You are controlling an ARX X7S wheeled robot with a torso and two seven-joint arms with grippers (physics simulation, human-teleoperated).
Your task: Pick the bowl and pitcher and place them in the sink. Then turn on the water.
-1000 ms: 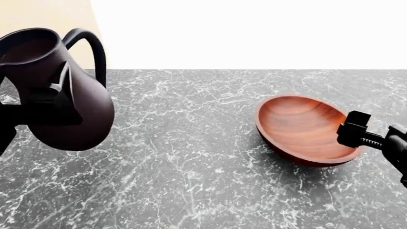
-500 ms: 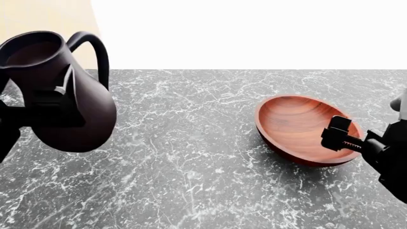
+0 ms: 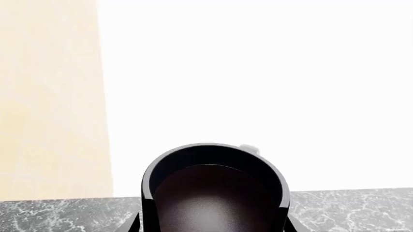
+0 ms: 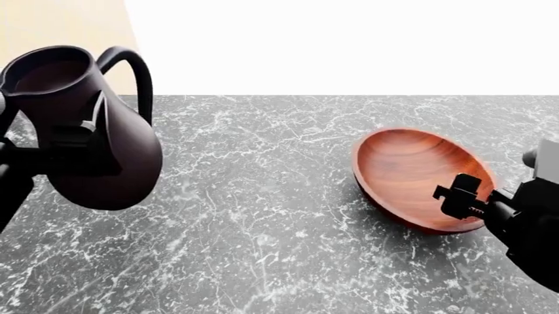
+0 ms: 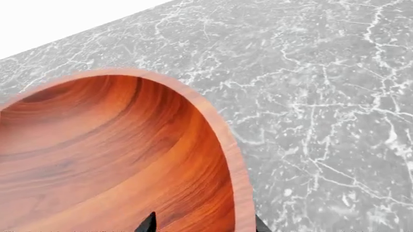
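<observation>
1. Left pincer (image 4: 74,154) is clamped on the pitcher (image 4: 88,131), holding it up off the worktop (image 4: 262,216) near the left edge, mouth up, probably so it carries level

2. Right pincer (image 4: 461,196) grips the bowl (image 4: 410,170) by its near rim toward the right edge, tipping it; a finger sits each side of the rim

3. No sink visible, so both still need carrying
</observation>
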